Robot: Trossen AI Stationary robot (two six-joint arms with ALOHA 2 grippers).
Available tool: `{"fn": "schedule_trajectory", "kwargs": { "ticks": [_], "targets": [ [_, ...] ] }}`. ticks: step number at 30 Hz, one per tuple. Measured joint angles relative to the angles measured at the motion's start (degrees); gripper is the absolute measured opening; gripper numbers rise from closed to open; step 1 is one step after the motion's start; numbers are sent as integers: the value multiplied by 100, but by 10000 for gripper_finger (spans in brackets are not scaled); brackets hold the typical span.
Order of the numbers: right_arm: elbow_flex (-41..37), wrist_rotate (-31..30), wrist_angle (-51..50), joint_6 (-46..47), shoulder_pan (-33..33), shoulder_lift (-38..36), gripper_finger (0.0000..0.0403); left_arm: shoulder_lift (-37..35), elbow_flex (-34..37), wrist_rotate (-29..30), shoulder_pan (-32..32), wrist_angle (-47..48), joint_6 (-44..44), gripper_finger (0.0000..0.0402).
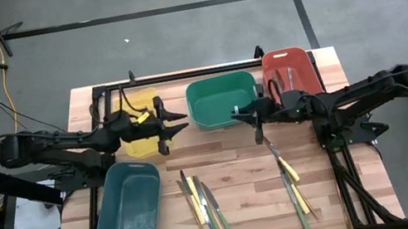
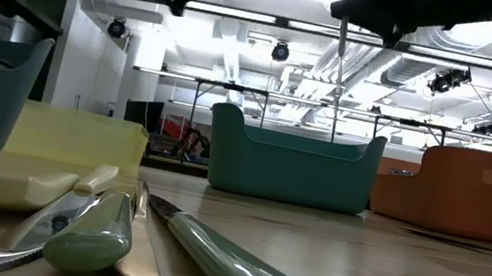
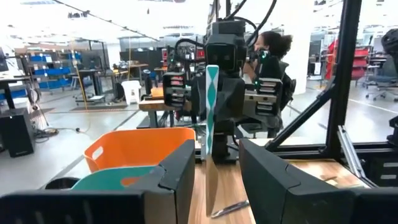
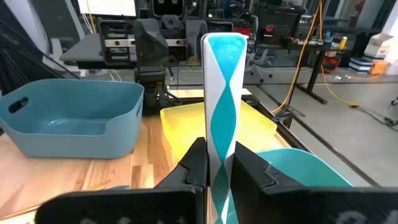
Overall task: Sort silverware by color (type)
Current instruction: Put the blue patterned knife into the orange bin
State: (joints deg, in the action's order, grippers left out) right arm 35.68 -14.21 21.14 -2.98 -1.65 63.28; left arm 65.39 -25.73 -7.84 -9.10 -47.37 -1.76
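Note:
My right gripper (image 1: 237, 112) hovers in front of the green bin (image 1: 222, 98), shut on a utensil with a teal-and-white patterned handle (image 4: 222, 93). Facing it, my left gripper (image 1: 183, 121) stands open beside the yellow bin (image 1: 137, 125) with nothing between its fingers; the held utensil (image 3: 211, 124) shows farther off. Other silverware lies flat on the table in two groups, one near the front middle (image 1: 203, 203) and one toward the front right (image 1: 293, 187). My right gripper pinches the utensil's handle at its lower part (image 4: 221, 163) between its two fingers. The fingers come about level from the table's right and lie across the utensil. It stands upright, handle end up, its thin lower part (image 2: 343, 33) hanging below, clear of the table.
A red bin (image 1: 289, 70) stands at the far right and a blue bin (image 1: 129, 203) at the near left. A black frame (image 1: 180, 75) runs along the table's far edge. Bare wood lies between the two groups of silverware. A person (image 3: 273, 50) shows in the room beyond.

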Motion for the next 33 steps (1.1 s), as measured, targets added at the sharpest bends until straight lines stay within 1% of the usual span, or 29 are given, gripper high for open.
{"fn": "schedule_trajectory", "kwargs": {
  "ticks": [3, 13, 15, 17, 18, 20, 24, 27, 30, 31, 33],
  "targets": [
    [0, -56, 56, -9, -27, 3, 25, -82, 94, 0, 0, -5, 12, 115],
    [0, -96, 119, 117, -15, 5, 25, -10, 98, 2, 11, -16, 4, 115],
    [54, -478, 129, 56, 2, 6, 25, -10, 98, 2, 11, -9, 4, 115],
    [352, -1078, -66, -182, 109, 11, 25, -10, 98, 2, 11, -6, 4, 115],
    [603, -1346, -397, -308, 208, -6, 25, -8, 98, 2, 11, 13, 4, 115],
    [1311, -1652, -1510, -331, 470, -21, 25, -5, 98, 4, 11, 79, 4, 115],
    [2939, -1992, -3896, -32, 1104, 102, 25, -3, 98, 4, 11, 79, 4, 115],
    [3927, -2128, -5441, 381, 1707, 266, 25, -3, 98, 4, 11, 113, 4, 115],
    [4552, -2128, -6761, 896, 2395, 437, 25, -3, 98, 0, 13, 113, 6, 115],
    [4662, -2109, -7108, 1057, 2623, 492, 25, -3, 98, 0, 16, 113, 6, 115],
    [4708, -1858, -7761, 1367, 3103, 581, 25, -3, 98, 0, 27, 115, 18, 115]
  ]
}}
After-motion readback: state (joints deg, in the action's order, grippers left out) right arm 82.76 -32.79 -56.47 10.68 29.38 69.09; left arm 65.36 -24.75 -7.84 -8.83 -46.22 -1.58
